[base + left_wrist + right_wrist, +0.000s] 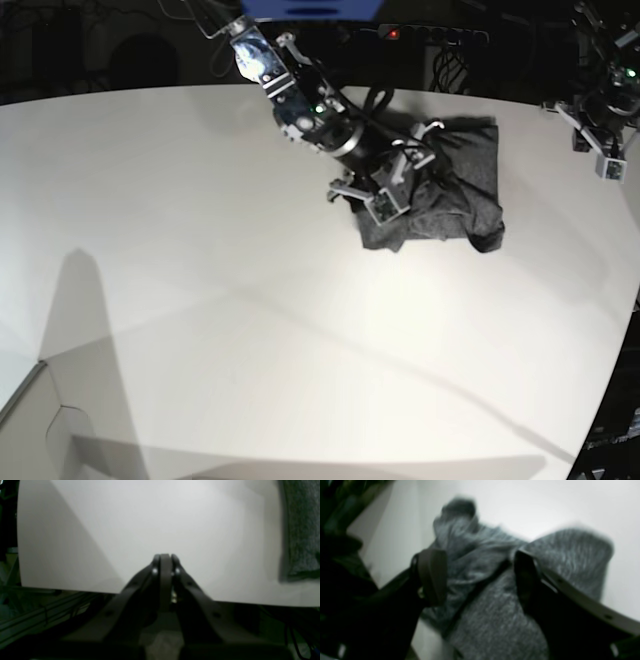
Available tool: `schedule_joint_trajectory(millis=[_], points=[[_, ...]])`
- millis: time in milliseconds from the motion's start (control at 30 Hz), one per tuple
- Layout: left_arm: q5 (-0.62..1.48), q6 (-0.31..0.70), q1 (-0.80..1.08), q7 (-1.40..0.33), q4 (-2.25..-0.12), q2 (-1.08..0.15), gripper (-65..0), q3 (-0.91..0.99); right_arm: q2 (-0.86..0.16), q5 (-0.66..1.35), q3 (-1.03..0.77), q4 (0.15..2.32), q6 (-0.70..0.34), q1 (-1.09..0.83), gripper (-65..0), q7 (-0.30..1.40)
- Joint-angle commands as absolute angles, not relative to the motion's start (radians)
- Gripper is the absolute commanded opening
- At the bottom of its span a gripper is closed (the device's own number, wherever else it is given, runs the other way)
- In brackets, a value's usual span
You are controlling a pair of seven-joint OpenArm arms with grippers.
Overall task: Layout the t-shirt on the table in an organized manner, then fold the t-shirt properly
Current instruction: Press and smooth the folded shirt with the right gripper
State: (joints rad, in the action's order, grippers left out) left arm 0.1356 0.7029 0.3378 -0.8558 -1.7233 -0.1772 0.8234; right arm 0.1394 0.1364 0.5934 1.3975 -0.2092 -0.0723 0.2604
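On the white desk (200,300) our t-shirt (460,185) sits bunched near the far edge; our right pincer (480,577) hangs spread wide over its folds, likely to grab and spread it, while our left pincer (165,560) waits closed, empty, off aside

Base cam is looking decently lit: the table (200,250) is glowing bright white while the background is sitting nearly black. Long soft shadows are stretching across the near side of the tabletop, and straight lines are bowing a bit toward the edges. Both wrist views are running dim and greyish. The right wrist one is smearing the t-shirt (495,600) with blur, and the close fingers (432,575) are sitting out of focus. A diagonal shadow is falling across the left wrist view.
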Motion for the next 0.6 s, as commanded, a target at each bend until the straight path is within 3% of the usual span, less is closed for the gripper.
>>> schedule_joint_trajectory(millis=[0, 100, 367, 567], points=[[0.142, 0.698, 0.340, -0.839, -1.738, -0.189, -64.9, 0.831, 0.156, 0.145, 0.602, 1.408, -0.216, -0.053, -23.1, 0.234], [0.142, 0.698, 0.341, -0.837, -1.738, -0.191, -64.9, 0.831, 0.156, 0.145, 0.639, 1.403, -0.216, -0.031, -29.2, 0.234], [0.142, 0.698, 0.343, -0.837, -1.738, -0.194, -64.9, 0.832, 0.157, 0.145, 0.648, 1.448, -0.220, -0.038, -65.0, 0.234], [0.142, 0.698, 0.344, -0.837, -1.750, -0.196, -64.9, 0.832, 0.157, 0.145, 0.777, 1.448, -0.217, -0.035, -65.0, 0.236]])
